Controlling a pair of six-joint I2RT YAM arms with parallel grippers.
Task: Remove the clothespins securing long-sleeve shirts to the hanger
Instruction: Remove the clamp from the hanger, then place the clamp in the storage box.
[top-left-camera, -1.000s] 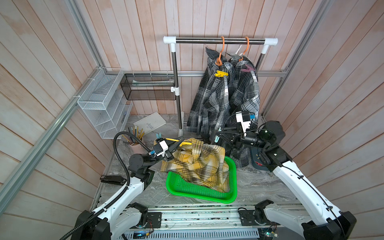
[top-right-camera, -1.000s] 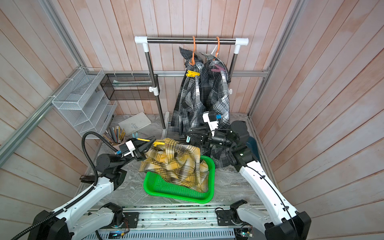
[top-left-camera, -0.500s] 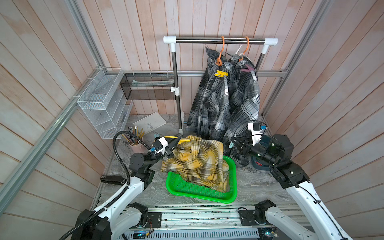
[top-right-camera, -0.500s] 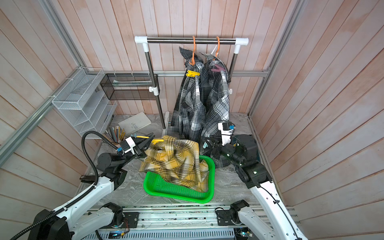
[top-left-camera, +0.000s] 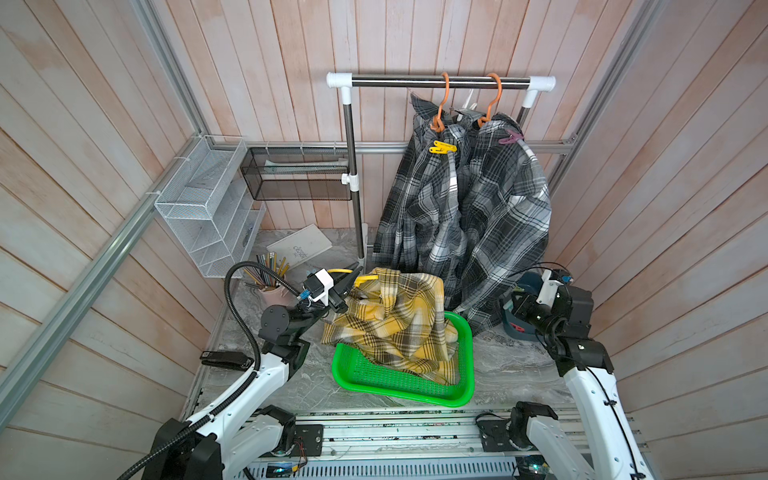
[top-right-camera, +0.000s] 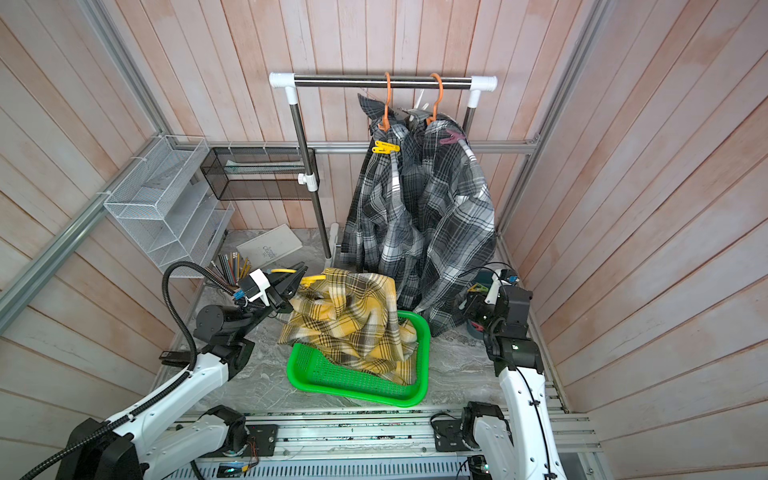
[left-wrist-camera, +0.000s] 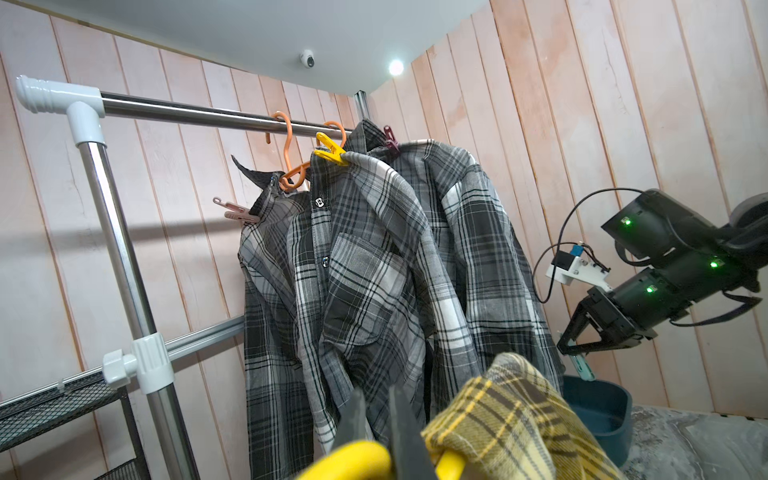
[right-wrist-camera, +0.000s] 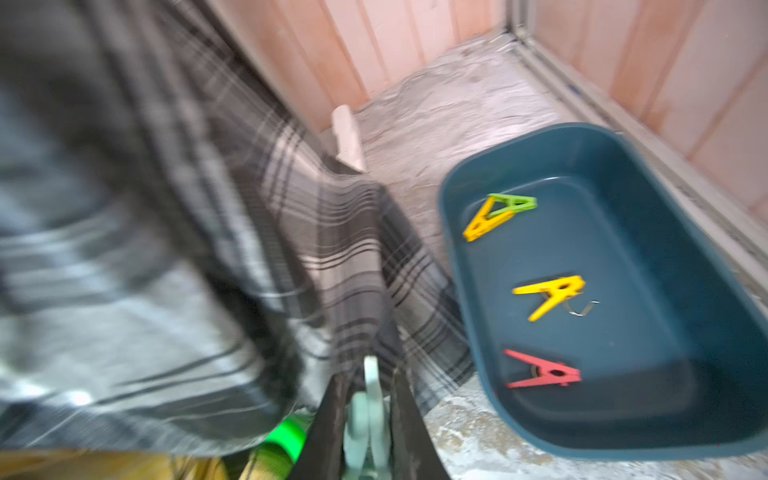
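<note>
While grey-black-white checked long-sleeve shirts hang at the worktop's rear edge, the yellow-and-white plaid shirt drapes into the green plastic mesh basket at the front edge, its yellow plastic hanger pinched by the left tool. The right tool pinches a pale teal plastic clothespin just beside the dark teal plastic tub, right edge. Released short of the rim, it would likely miss the tub. Its long axis follows the fingers, pointing downward.

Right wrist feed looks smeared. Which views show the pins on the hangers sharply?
Right wrist: motion blur, worst on the grey shirt, milder on the tub. Left wrist: sharp, yellow pin and mauve pin crisp, lamp glare small. Both top views: sharp.
</note>
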